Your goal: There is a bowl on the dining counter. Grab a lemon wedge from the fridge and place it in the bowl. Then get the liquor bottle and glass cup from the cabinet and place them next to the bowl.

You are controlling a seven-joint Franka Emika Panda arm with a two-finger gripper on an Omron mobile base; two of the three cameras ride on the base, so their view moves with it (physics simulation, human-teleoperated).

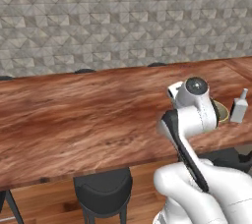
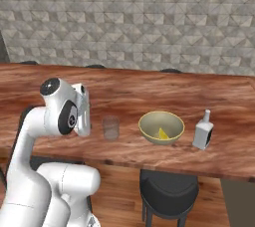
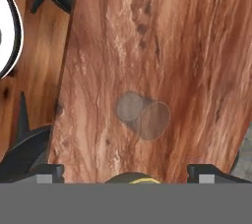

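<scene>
On the wooden dining counter (image 2: 124, 94) an olive bowl (image 2: 161, 127) holds a yellow lemon wedge (image 2: 162, 134). A clear glass cup (image 2: 111, 128) stands upright just left of the bowl, and a pale liquor bottle (image 2: 203, 130) stands to its right. The hand view looks down on the glass cup (image 3: 142, 115), with the bowl's rim (image 3: 130, 178) at the bottom edge. My gripper (image 3: 127, 173) hangs open above the counter, left of the glass and clear of it, with nothing between its fingers. In the left base view my arm covers part of the bowl (image 1: 223, 113), beside the bottle (image 1: 239, 106).
Black stools stand under the counter's near edge (image 1: 103, 188) (image 2: 167, 193). More stool tops show along the far edge (image 2: 171, 70), in front of a grey tiled wall (image 2: 149, 22). The floor below is wood.
</scene>
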